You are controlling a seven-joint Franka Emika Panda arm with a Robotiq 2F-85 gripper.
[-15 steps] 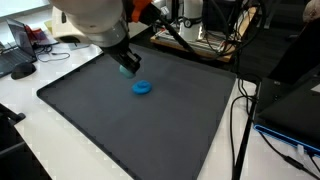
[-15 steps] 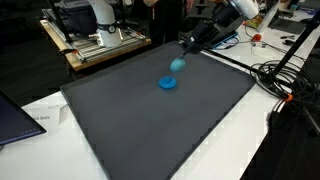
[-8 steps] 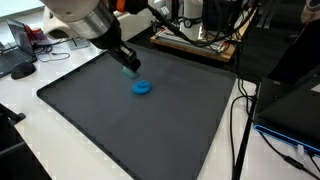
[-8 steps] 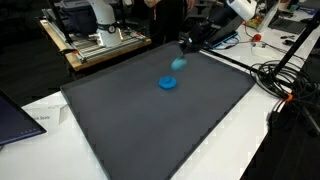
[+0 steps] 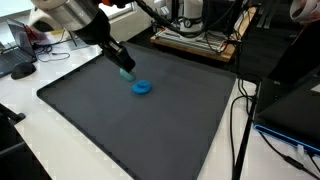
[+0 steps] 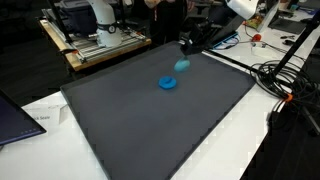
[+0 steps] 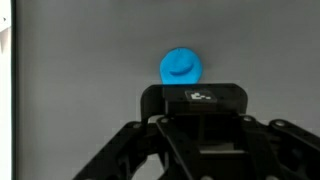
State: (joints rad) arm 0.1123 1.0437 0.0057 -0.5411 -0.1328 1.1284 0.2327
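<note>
1. On the dark mat [image 5: 150, 130] that covers most of the white counter [image 5: 20, 125], a blue disc [image 5: 142, 87] lies flat. It is well in from every edge and nearer the mat's far corner than its near one.
2. Being round, the disc has no long axis. Its broad face is turned up in both exterior views [image 6: 168, 83].
3. Just beside the disc, on the side of that far corner, the pincer [image 5: 125, 68] hangs tilted over the mat. It is drawn narrow on a small pale-blue piece [image 5: 127, 73].
4. In an exterior view the piece [image 6: 181, 64] shows just under the pincer [image 6: 184, 50], apart from the disc. It is clear of the mat [image 6: 150, 130].
5. The piece reads only as a small blob. It is too small to tell its long axis or which way it points.
6. In the wrist view a blue shape [image 7: 181, 66], round with a smaller circle on its face, sits just above a black block [image 7: 195, 97] on the pincer's body. The fingertips are hidden there, but this is the disc.
7. The arm is cut off by the top edge in both exterior views.
8. Cables [image 5: 240, 120] run along the counter edge beside the mat.
</note>
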